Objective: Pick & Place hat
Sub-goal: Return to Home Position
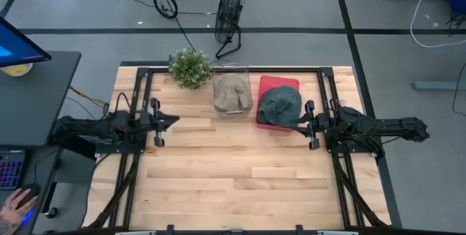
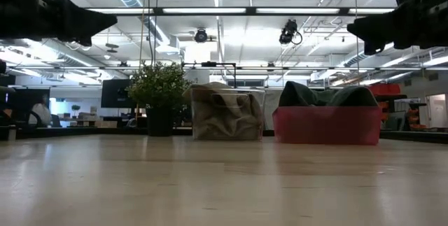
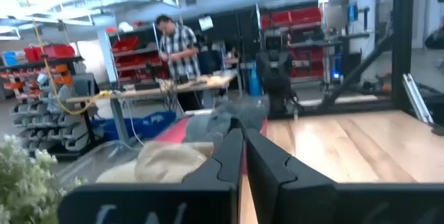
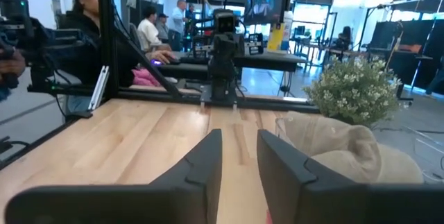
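At the table's [image 1: 218, 169] far edge I find the brown caps [image 1: 231, 93] inside the transparent bin [image 1: 231, 68], none on the wood, left gripper [image 1: 169, 121] fingers together, right gripper [image 1: 297, 124] slightly apart, both empty at the side edges; task judged complete.

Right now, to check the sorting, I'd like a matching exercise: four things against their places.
Things: 1 brown caps; 2 dark green hat; 3 potted plant; 4 right gripper.
Places: A on the red bin; B in the transparent bin; C raised, beside the red bin; D far edge, beside the transparent bin.
Pairs: 1-B, 2-A, 3-D, 4-C.
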Tool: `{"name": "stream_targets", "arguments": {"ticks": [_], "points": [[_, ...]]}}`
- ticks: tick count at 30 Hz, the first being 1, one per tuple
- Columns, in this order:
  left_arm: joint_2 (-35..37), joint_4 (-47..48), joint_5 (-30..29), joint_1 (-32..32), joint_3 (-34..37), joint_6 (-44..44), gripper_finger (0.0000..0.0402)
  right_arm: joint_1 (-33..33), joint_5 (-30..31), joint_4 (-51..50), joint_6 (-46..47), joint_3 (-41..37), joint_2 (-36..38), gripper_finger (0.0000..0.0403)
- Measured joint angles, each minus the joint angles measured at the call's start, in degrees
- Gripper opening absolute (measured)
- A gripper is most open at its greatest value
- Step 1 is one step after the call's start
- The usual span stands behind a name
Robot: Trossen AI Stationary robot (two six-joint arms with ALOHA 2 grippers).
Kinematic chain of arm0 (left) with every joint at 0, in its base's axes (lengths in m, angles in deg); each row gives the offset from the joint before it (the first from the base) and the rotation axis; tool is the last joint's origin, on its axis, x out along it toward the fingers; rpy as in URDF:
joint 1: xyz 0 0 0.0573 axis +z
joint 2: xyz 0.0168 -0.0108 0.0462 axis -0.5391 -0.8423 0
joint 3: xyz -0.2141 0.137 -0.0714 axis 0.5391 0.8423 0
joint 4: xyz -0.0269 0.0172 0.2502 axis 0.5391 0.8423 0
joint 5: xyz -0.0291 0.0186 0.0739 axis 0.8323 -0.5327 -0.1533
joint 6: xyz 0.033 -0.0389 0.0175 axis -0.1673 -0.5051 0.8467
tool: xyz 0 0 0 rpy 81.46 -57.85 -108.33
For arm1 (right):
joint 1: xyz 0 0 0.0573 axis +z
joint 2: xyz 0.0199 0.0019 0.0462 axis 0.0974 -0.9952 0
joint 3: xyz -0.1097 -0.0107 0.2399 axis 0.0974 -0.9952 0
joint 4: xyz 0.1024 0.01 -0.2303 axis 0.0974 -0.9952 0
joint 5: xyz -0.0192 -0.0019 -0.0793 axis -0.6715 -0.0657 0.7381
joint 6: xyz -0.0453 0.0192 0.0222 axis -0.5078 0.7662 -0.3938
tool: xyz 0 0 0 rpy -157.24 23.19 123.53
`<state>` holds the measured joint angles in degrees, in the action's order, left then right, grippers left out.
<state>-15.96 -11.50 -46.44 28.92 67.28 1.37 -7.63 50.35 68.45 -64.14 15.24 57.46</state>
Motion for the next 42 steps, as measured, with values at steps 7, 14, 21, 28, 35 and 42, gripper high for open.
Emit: {"name": "stream_targets", "arguments": {"ticks": [7, 14, 21, 28, 35, 42], "points": [[0.0, 2.1, 0.0, 0.0, 0.0, -1.0, 0.0012, 0.0, 0.0, -0.4, -0.3, 0.0, 0.1, 0.0070], [-0.1, 5.7, 0.1, 0.0, 0.0, -1.6, 0.0012, 0.0, 0.0, -1.2, 2.1, 0.0, 0.1, 0.0030], [-0.1, 5.9, 0.0, 0.0, 0.0, -2.6, 0.0013, 0.0, 0.3, -6.4, 4.5, 0.0, 0.0, 0.0007], [-0.1, 6.1, 0.0, 0.0, 0.1, -2.7, 0.0014, 0.0, 4.4, -10.2, 5.5, 0.0, -0.2, 0.0003], [-0.1, 6.0, 0.0, 0.0, 0.1, -2.7, 0.0014, 0.0, 4.4, -10.2, 6.8, 0.0, -0.2, 0.0021], [-0.1, 5.9, 0.0, 0.0, 0.1, -2.6, 0.0014, 0.0, 4.4, -10.1, 6.9, 0.0, -0.2, 0.0029]]}}
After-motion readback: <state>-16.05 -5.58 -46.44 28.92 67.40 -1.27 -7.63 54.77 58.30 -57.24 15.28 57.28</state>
